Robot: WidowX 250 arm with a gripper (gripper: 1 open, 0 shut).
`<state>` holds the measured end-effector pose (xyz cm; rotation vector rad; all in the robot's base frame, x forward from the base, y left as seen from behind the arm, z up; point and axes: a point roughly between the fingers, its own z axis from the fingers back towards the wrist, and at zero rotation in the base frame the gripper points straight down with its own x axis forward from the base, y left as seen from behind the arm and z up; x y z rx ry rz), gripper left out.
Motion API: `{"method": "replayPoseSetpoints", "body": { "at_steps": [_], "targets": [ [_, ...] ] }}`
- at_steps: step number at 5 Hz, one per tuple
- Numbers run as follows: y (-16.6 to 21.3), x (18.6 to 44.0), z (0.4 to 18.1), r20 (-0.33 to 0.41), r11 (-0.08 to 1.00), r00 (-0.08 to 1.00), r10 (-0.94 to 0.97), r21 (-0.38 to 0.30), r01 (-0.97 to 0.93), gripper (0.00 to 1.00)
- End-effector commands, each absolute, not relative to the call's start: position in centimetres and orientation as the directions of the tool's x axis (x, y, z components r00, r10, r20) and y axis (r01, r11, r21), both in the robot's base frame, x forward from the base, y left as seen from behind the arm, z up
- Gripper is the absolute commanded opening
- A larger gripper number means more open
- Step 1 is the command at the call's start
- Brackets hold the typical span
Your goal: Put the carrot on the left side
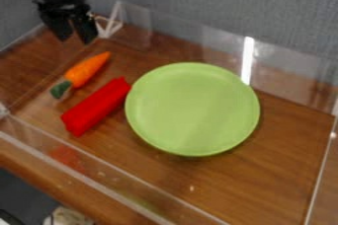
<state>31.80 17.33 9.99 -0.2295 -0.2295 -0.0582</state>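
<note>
The carrot [82,72] is small, orange and tapered, with a dark green stem end pointing to the front left. It lies on the wooden table left of the green plate [193,108], just behind a red rectangular block [95,106]. My black gripper [69,29] hangs at the back left, above and behind the carrot and apart from it. Its fingers point down and stand open with nothing between them.
A clear acrylic wall [251,56] rings the table on all sides. A thin white wire stand [113,20] sits at the back, right beside the gripper. The plate fills the middle of the table.
</note>
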Motion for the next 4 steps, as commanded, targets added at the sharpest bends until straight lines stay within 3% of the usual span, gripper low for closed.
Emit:
{"method": "replayPoseSetpoints", "body": {
  "at_steps": [1,2,3,4],
  "targets": [
    [17.6,32.1,12.9,0.3,0.98,0.952,-0.06,-0.163,0.113,1.0],
    [17.7,32.1,12.1,0.294,0.978,0.953,-0.074,-0.168,0.127,0.0],
    [18.3,32.4,11.7,0.289,0.984,0.957,0.006,-0.173,0.046,0.0],
    [18.7,32.6,11.3,0.287,0.979,0.953,0.093,-0.199,-0.035,1.0]
  ]
}}
